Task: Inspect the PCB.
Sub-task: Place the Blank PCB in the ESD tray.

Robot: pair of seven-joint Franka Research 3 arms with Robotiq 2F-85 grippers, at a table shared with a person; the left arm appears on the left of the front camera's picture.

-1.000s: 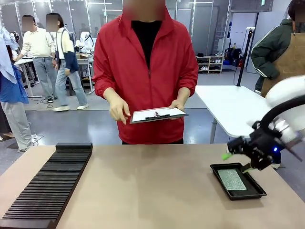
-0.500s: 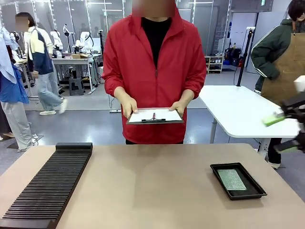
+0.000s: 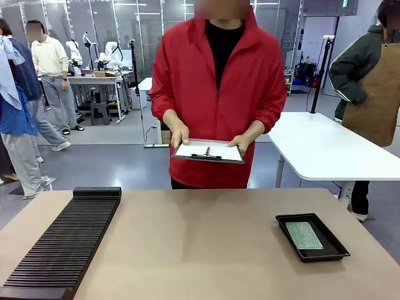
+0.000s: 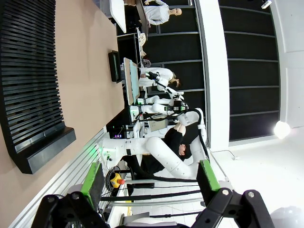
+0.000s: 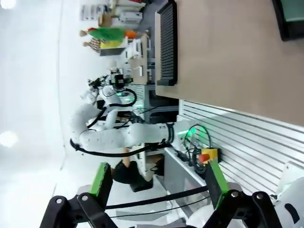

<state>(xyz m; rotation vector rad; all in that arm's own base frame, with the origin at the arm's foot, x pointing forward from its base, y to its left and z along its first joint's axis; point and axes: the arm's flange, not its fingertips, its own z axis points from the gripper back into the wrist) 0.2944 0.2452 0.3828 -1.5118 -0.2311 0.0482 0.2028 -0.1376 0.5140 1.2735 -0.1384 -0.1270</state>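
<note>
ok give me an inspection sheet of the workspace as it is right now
surface: tan table, flat, bare across the middle
job's things: PCB lying flat inside the black tray at the table's right side; the person at the far side holds a clipboard in both hands
clutter: black slotted rack along the left side of the table
grippers: left gripper open, holding nothing, pulled back off the table; right gripper open, holding nothing, also pulled back
cables: black cables by the arm bases below the table edge, seen from the wrist views
surroundings: white table behind on the right, other people standing farther off
</note>
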